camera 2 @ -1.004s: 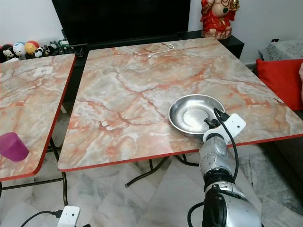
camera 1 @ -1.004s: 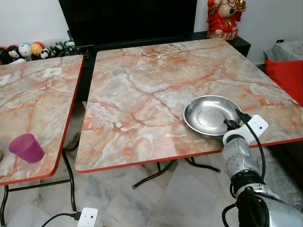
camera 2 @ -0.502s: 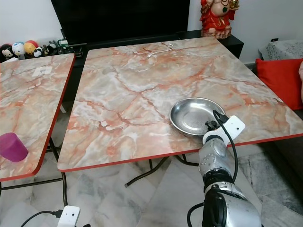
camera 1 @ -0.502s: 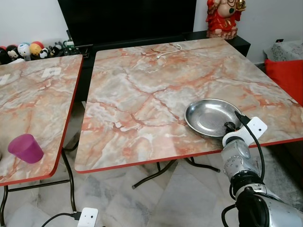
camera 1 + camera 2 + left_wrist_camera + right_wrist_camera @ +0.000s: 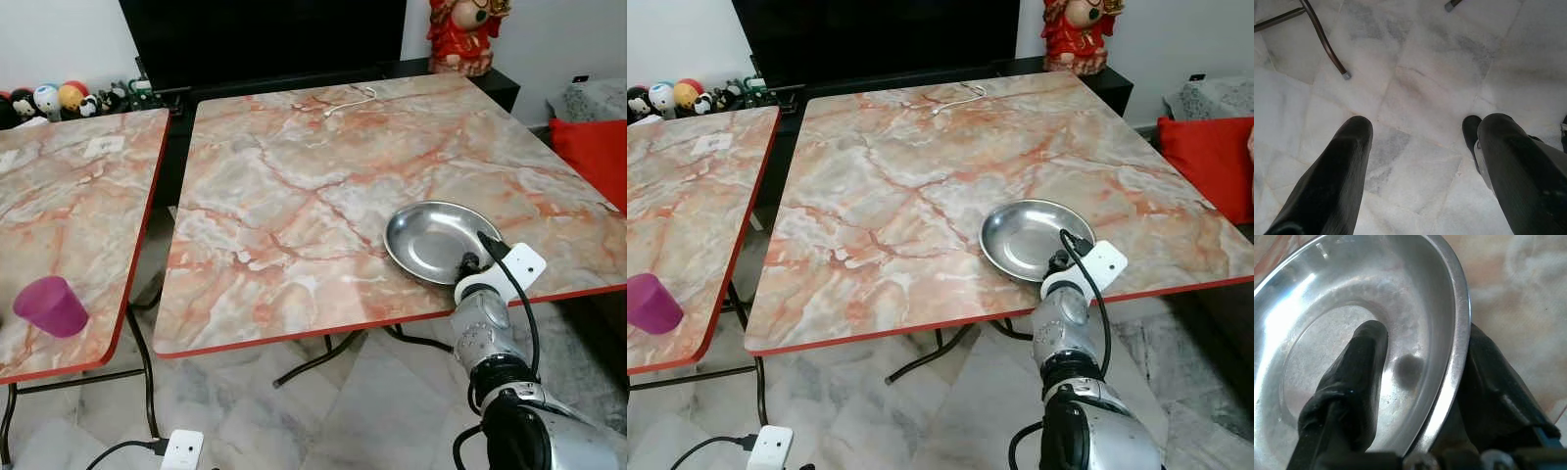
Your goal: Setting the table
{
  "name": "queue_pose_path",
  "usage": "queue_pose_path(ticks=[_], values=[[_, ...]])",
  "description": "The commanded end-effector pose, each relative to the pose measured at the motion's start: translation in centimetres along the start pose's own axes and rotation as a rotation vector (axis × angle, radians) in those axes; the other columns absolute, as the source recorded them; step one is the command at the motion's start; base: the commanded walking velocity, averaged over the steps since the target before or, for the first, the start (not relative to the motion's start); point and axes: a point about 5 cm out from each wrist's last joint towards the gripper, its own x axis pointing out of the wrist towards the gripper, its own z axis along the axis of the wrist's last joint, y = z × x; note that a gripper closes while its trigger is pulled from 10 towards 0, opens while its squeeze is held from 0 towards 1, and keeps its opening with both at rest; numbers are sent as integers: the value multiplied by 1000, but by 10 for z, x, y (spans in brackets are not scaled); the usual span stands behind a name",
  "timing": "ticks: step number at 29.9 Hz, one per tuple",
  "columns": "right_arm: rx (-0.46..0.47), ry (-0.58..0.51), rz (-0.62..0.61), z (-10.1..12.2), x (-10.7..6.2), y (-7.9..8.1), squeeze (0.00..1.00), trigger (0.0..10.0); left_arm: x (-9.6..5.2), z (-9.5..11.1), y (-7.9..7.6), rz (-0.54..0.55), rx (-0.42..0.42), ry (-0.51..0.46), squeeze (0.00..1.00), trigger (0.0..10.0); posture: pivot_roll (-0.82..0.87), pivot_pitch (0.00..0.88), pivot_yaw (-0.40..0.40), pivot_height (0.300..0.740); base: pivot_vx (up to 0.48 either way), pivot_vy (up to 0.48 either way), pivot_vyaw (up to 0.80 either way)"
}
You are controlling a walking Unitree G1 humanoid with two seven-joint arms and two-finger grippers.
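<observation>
The robot's right gripper stands open astride the near rim of a steel plate at the front edge of the marble-patterned table. One black finger lies inside the dish and the other sits under the rim against the tabletop. The plate rests flat near the table's front right corner, just inside the red edge band.

The left gripper hangs idle over the pale tiled floor, its fingers spread and holding nothing.

The plate looks light, stiff and unbreakable, but its polished metal is likely slippery between smooth black fingers. A pinch at one point of the rim may let the shallow dish swing or tilt once it is lifted. The thin, out-turned lip is the only real place to take hold. A grip set deep over that lip, with the plate kept level, would probably carry it best. Sliding it across the smooth top may be safer than lifting it.

On the robot's left, a purple cup stands near the front edge of a second table of the same pattern.

Further back, a white cable lies on the far part of the main table. Beyond it stand a dark screen, a row of small toys and a red figurine.
</observation>
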Motion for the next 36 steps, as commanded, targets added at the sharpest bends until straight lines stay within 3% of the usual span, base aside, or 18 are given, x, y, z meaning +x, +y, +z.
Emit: queue_pose_path(ticks=[1,4,5,6,9,10,11,12,27,36], values=[[-11,-12,-1,-1,-1,1,0,10000,-1,-3,0,-1,1,11,0,10000,-84,32,56,732,0,0,0],[-16,-24,-25,0,-2,-1,0,10000,-1,-3,0,1,-1,11,0,10000,-83,32,54,732,0,0,0],[-19,-29,-32,0,-2,-1,427,10000,-1,-3,0,1,-2,11,0,10000,-84,31,54,732,0,0,0],[-21,-36,-48,1,-2,-3,965,10000,-1,-3,0,1,-2,12,0,10000,-84,31,53,732,0,0,0],[-18,-37,-61,1,-2,-4,922,10000,-1,-4,0,0,-2,13,0,10000,-84,31,53,732,0,0,0],[-17,-36,-61,0,-3,-4,345,10000,-1,-4,0,0,-2,13,0,10000,-84,32,52,732,0,0,0],[-17,-34,-60,-1,-3,-5,345,10000,-1,-4,0,0,-3,13,0,10000,-84,32,52,732,0,0,0],[-18,-31,-57,-1,-3,-4,0,10000,-1,-4,0,0,-3,13,0,10000,-83,31,52,732,0,0,0],[-129,-22,40,-1,-4,10,0,10000,-1,-5,-2,1,-5,18,0,10000,-84,29,47,732,0,0,0],[-234,-25,50,-3,-6,9,0,10000,-1,-6,-3,-1,-5,20,0,10000,-94,28,45,732,0,0,0]])
